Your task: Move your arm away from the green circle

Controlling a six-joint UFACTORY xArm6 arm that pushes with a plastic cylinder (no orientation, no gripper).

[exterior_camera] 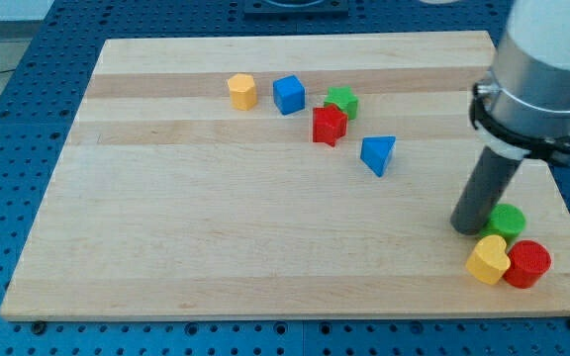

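Observation:
The green circle (509,221) lies near the view's right edge of the wooden board (216,227), low down. My tip (466,227) rests on the board just left of it, touching or almost touching its left side. A yellow heart-shaped block (488,260) and a red circle (527,264) lie just below the green circle, close together.
Toward the view's top middle lie a yellow hexagon-like block (242,91), a blue cube (288,95), a green star-like block (342,101), a red star-like block (329,126) and a blue triangle (378,154). The board's right edge is close to the green circle.

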